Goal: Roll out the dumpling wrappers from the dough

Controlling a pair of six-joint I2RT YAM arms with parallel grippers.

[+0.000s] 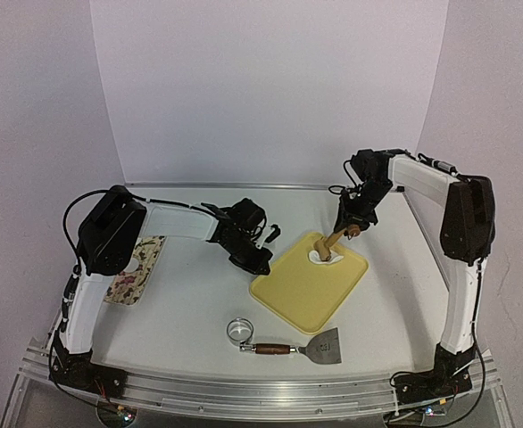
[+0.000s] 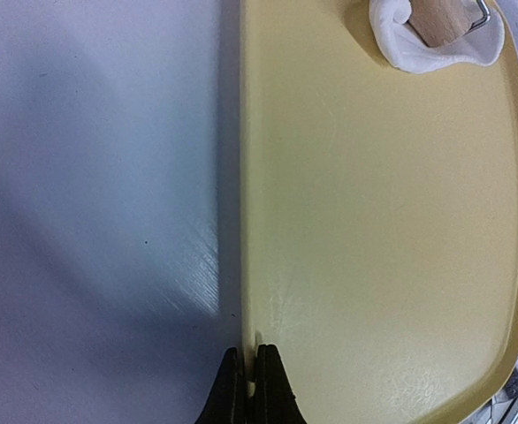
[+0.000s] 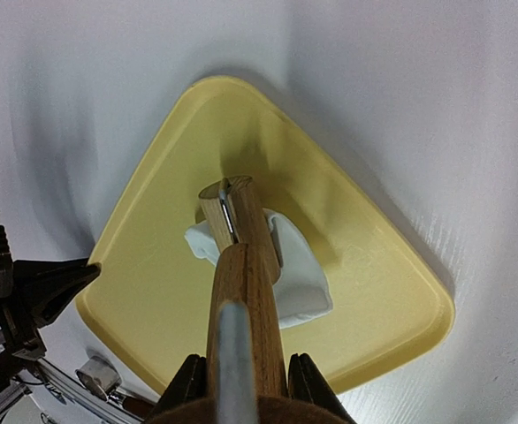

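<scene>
A white piece of dough [image 1: 319,257] lies near the far corner of the yellow cutting board [image 1: 306,290]. My right gripper [image 1: 352,229] is shut on the handle of a wooden roller [image 3: 241,291], whose drum [image 3: 239,216] presses on the dough [image 3: 301,278]. The dough curls up around the drum. My left gripper [image 1: 258,265] is shut on the board's left edge [image 2: 245,265], with the dough [image 2: 431,51] at the far end of that view. One flat round dumpling wrapper is in view, on the floral card at the left.
A small metal ring cutter [image 1: 240,331] and a metal scraper [image 1: 322,345] with a wooden handle lie in front of the board. A floral patterned card [image 1: 137,269] lies at the left.
</scene>
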